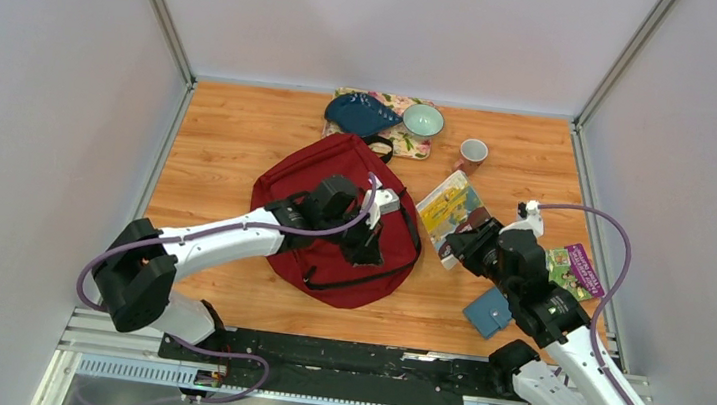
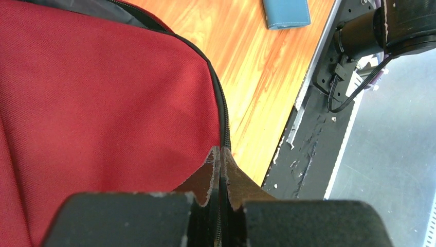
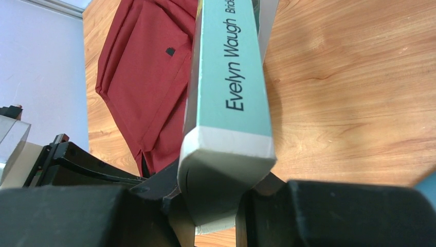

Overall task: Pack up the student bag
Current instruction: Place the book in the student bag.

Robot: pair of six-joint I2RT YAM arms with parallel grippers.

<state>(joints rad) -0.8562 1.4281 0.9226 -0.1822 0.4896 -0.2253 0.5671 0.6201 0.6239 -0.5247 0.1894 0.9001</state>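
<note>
My left gripper [image 2: 220, 160] is closed tight, its fingertips [image 2: 206, 177] pressed together right on the black zipper [image 2: 222, 110] that runs along the edge of the student bag [image 2: 103, 103]. I cannot tell whether they actually pinch the zipper or only meet over it. The dark red backpack fabric spreads out to the left of those fingers, lying flat on the wooden table [image 2: 257, 77]. Bare wood lies to their right, and a blue wallet [image 2: 286, 13] sits far ahead of them. My right gripper [image 3: 226, 206] is clamped on a paperback book [image 3: 229, 77], one finger on each cover. The teal spine faces the wrist camera and reads "Evelyn Waugh". The book points away from the fingers toward the bag, and its far end is near the bag's edge. From above, a green and purple booklet [image 1: 577, 269] lies to the right of the right fingers, and a cup [image 1: 472, 154], a bowl [image 1: 423, 120] and a floral tray [image 1: 410, 148] sit well beyond them.
</note>
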